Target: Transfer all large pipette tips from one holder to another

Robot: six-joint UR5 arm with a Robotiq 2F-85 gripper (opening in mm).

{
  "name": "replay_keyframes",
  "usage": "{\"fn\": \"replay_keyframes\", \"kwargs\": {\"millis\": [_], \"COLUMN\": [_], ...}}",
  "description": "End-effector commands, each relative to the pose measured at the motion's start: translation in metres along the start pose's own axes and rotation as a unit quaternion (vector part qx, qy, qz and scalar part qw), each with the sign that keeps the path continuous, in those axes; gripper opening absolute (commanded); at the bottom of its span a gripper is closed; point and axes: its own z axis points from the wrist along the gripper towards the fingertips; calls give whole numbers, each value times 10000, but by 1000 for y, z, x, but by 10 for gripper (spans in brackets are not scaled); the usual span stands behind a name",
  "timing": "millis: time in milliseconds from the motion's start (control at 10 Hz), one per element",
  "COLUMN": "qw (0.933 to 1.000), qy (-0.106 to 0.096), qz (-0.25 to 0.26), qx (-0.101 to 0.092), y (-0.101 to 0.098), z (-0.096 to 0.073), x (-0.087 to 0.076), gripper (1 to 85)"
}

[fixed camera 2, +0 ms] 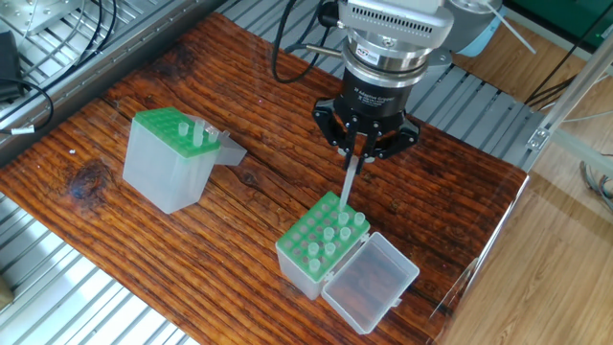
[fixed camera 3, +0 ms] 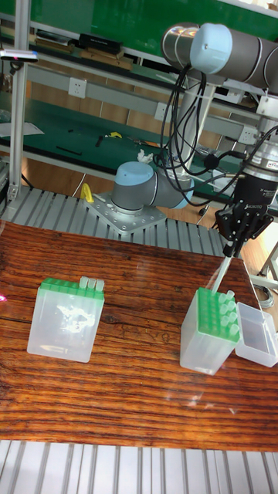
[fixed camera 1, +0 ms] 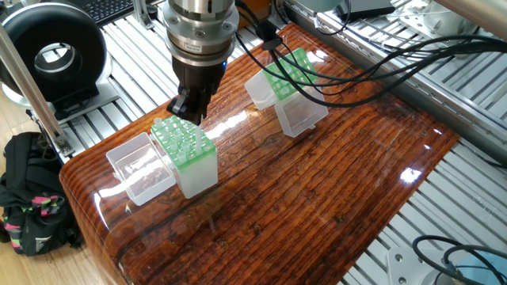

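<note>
My gripper (fixed camera 2: 362,146) is shut on a large pipette tip (fixed camera 2: 351,178), a slim whitish cone that hangs at a slant. Its point reaches the far edge of the green grid of the near holder (fixed camera 2: 308,261), which carries several more tips (fixed camera 2: 330,235). In the tall fixed view the gripper (fixed camera 3: 235,236) holds the same tip (fixed camera 3: 221,276) over that holder (fixed camera 3: 205,333). The other holder (fixed camera 2: 170,161) stands to the left with a few tips (fixed camera 2: 203,134) at its edge. In one fixed view the held tip shows between the gripper and the holder (fixed camera 1: 188,155).
The near holder's clear hinged lid (fixed camera 2: 370,284) lies open beside it, toward the table's right edge. The other holder's lid (fixed camera 1: 299,115) also hangs open. A black round device (fixed camera 1: 54,54) and a bag (fixed camera 1: 30,198) sit off the table. Cables (fixed camera 1: 356,55) trail behind the arm.
</note>
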Motion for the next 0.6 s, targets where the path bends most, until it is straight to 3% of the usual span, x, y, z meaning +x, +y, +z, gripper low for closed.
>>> {"fn": "replay_keyframes", "kwargs": {"millis": [0,300,500], "qw": [10000,9996,9995], "qy": [-5,-142,-166], "qz": [-24,-184,-213], "qx": [-91,-139,-137], "y": [4,6,6], "z": [-1,0,0], "x": [0,-8,-10], "gripper": [193,310,333]}}
